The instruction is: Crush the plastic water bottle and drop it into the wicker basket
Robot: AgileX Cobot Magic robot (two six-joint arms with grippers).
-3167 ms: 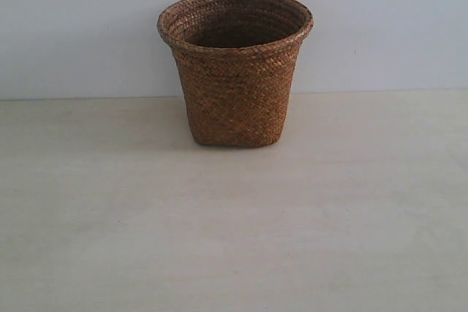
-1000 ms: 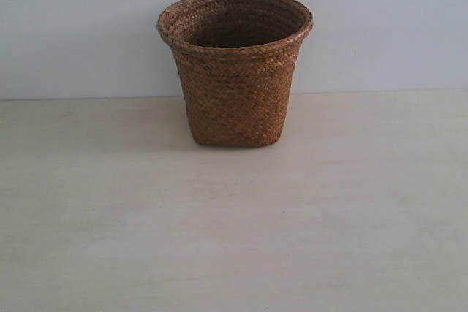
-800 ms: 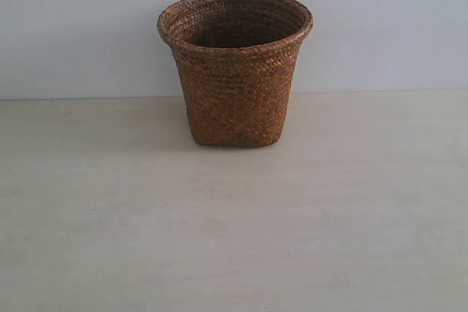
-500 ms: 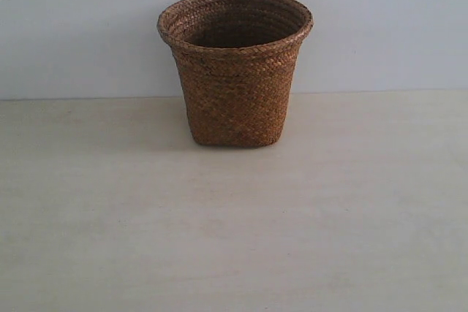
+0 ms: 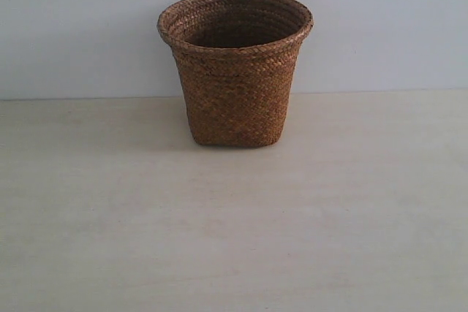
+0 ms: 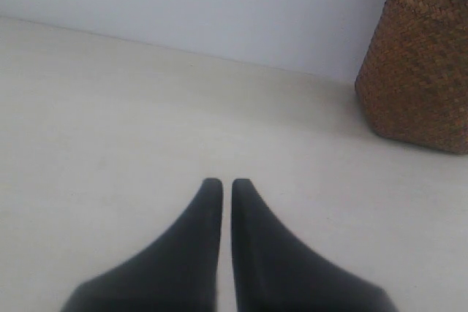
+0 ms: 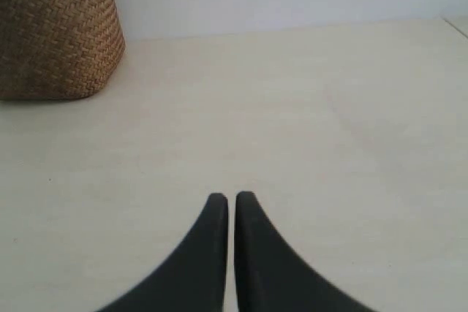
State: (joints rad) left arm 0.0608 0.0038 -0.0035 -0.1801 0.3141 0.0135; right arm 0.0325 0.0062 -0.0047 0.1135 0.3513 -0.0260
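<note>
The brown wicker basket (image 5: 235, 71) stands upright at the back of the pale table, against the wall. The plastic water bottle shows in no view; the basket's inside is dark and I cannot tell what it holds. My left gripper (image 6: 227, 184) is shut with nothing between its black fingers, over bare table, well apart from the basket (image 6: 420, 56). My right gripper (image 7: 230, 199) is likewise shut and empty, with the basket (image 7: 58, 31) far off to one side. Neither gripper appears in the exterior view.
The pale table (image 5: 234, 239) stretches in front of and to both sides of the basket. A light grey-blue wall (image 5: 73, 27) rises right behind it. A table edge shows at the far corner (image 7: 457, 25) of the right wrist view.
</note>
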